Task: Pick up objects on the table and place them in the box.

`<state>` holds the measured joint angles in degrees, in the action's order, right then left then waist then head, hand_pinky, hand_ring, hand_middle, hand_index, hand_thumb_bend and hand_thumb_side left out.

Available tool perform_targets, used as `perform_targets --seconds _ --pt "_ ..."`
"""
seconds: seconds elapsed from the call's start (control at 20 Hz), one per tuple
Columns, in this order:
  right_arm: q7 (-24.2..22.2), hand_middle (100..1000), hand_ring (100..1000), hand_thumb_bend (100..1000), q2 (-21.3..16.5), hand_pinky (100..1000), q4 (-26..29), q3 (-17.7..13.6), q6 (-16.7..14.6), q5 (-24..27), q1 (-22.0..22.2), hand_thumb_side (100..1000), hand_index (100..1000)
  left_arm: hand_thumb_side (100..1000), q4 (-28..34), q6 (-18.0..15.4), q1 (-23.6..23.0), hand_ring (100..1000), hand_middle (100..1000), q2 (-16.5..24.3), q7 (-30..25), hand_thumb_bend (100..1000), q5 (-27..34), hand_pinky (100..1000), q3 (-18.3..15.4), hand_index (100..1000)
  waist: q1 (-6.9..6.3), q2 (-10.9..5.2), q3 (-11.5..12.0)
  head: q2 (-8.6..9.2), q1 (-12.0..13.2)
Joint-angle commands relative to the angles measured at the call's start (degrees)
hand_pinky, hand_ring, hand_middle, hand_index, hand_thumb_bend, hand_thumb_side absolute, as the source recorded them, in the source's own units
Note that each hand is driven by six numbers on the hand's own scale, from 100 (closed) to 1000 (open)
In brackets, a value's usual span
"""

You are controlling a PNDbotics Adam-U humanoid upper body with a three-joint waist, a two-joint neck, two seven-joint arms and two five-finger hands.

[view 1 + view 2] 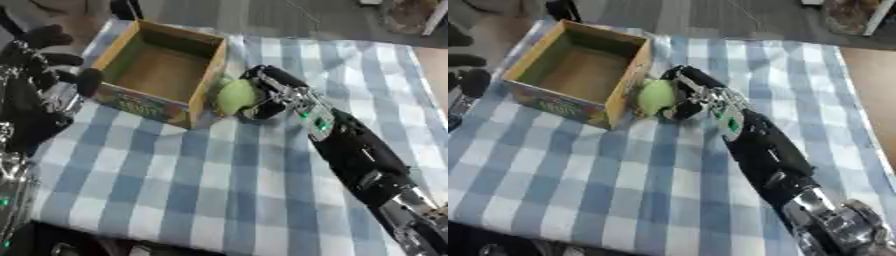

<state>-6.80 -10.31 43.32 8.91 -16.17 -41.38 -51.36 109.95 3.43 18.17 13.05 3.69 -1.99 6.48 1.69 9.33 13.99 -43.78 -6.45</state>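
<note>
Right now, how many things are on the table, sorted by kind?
Cardboard box: 1, open and looks empty
Green rounded object: 1, beside the box, in the right hand
Blue-and-white checked tablecloth: 1
Robot hands: 2, counting the left hand at the table's left edge
Total: 5

Blue-and-white checked cloth (201, 185) is spread over the tabletop, its near edge seen hanging at the bottom. Grey floor (289, 17) is seen beyond the far edge. A brownish mottled object (852, 15) with a white upright beside it is seen at the top right corner, too blurred to identify.
</note>
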Motion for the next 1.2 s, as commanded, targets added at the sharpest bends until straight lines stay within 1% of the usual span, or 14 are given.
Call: perform_targets --seconds 0.05,0.5,0.7,0.8,0.85,0.9,1.2 --pt "2.2 225 295 225 -1.1 228 2.7 0.1 0.8 2.4 -1.0 100 302 386 1.2 0.0 0.4 648 710 0.2 0.1 694 0.3 528 -0.1 814 -0.33 -1.14 -0.2 -0.34 0.2" --pt "4.4 225 308 233 -2.7 237 9.8 0.8 5.1 9.3 -2.4 100 304 386 1.2 0.0 0.3 646 709 0.2 0.0 696 0.3 528 -0.1 814 -0.29 -1.34 -0.3 -0.34 0.4" --pt "5.6 231 315 236 -2.8 245 11.7 1.1 7.2 11.7 -3.5 100 310 386 1.2 0.0 0.4 646 709 0.2 -0.1 696 0.4 528 0.1 814 -0.27 -1.31 0.3 -0.34 0.1" --pt "6.1 232 319 235 -2.8 248 12.0 1.3 8.0 12.3 -4.3 100 311 386 1.3 0.0 0.7 645 708 0.1 -0.3 697 0.5 528 0.3 814 -0.24 -1.27 0.9 -0.34 -0.2" --pt "6.3 237 324 255 -2.7 253 12.1 1.4 8.3 12.4 -4.7 112 317 391 1.3 0.0 0.8 645 708 0.0 -0.4 707 0.5 529 0.4 814 -0.21 -1.24 1.4 -0.34 -0.3" --pt "6.5 238 324 237 -2.7 253 12.0 1.4 8.5 12.4 -5.1 100 317 385 1.4 0.0 1.1 645 708 -0.1 -0.6 697 0.6 529 0.6 814 -0.17 -1.19 1.9 -0.34 -0.5" --pt "6.9 271 362 240 -1.4 291 10.5 1.8 9.1 11.4 -7.5 100 355 384 1.9 -0.1 2.9 645 708 -0.9 -1.8 700 1.2 530 1.7 814 0.30 -0.54 5.7 -0.11 -2.3"
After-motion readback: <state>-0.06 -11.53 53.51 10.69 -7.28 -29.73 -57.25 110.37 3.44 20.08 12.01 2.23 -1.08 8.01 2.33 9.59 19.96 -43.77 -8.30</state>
